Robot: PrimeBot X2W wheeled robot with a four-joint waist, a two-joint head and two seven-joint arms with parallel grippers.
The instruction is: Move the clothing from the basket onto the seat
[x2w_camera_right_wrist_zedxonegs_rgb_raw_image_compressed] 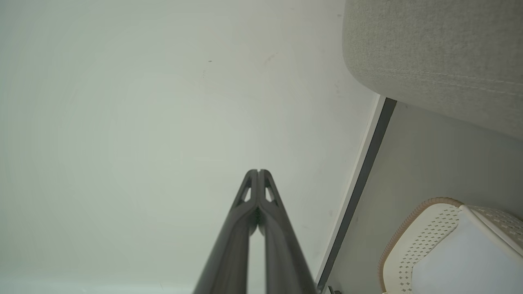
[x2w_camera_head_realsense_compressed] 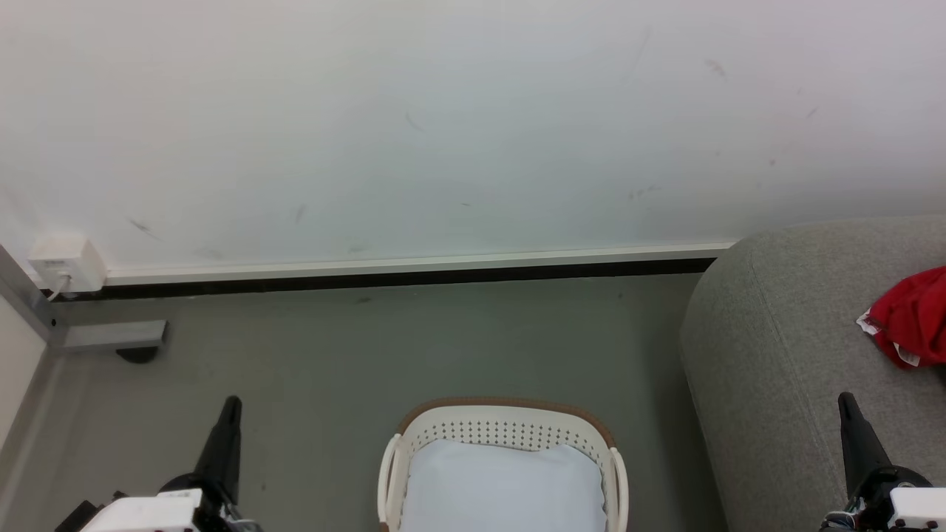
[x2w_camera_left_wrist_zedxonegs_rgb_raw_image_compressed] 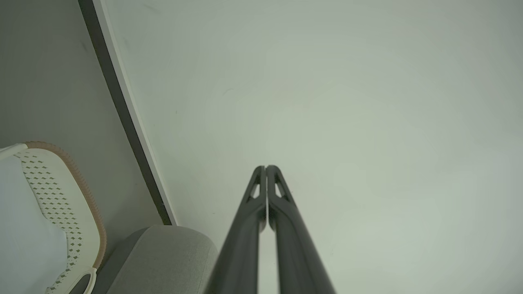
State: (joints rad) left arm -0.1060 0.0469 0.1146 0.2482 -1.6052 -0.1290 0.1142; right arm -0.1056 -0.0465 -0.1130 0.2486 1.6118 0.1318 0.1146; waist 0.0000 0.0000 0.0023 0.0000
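Left hand (x2w_camera_head_realsense_compressed: 230, 404) and right hand (x2w_camera_head_realsense_compressed: 845, 400), closed empty, flanked the basket (x2w_camera_head_realsense_compressed: 502, 430); clothing (x2w_camera_head_realsense_compressed: 913, 325) right of it looked soft, pinchable at folds.

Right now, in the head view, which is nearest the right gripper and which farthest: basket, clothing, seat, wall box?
From the right gripper:
1. seat, just behind it.
2. clothing, up on the seat.
3. basket, left, on the floor.
4. wall box, far left.
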